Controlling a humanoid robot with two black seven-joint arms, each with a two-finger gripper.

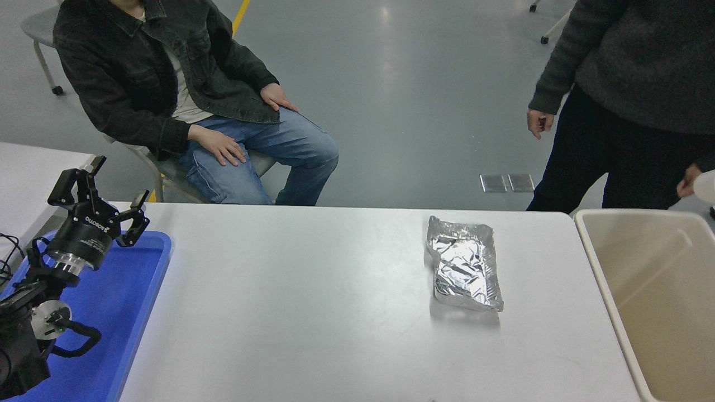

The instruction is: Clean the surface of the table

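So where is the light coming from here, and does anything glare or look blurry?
Head view: light comes from overhead, with a bright ceiling reflection on the grey floor; the foil packet glints in sharp highlights and casts a soft shadow toward the camera; the white table shows a mild sheen, no harsh glare; a pale blurred shape at the right edge is cut off and unclear.

— What does the left gripper (pixel 100 192) look like?
— Black linked fingers (pixel 72 184), white lettering on the barrel behind them, then a silver ring.
— Cables?
— Black loops further behind, possibly near a green light.
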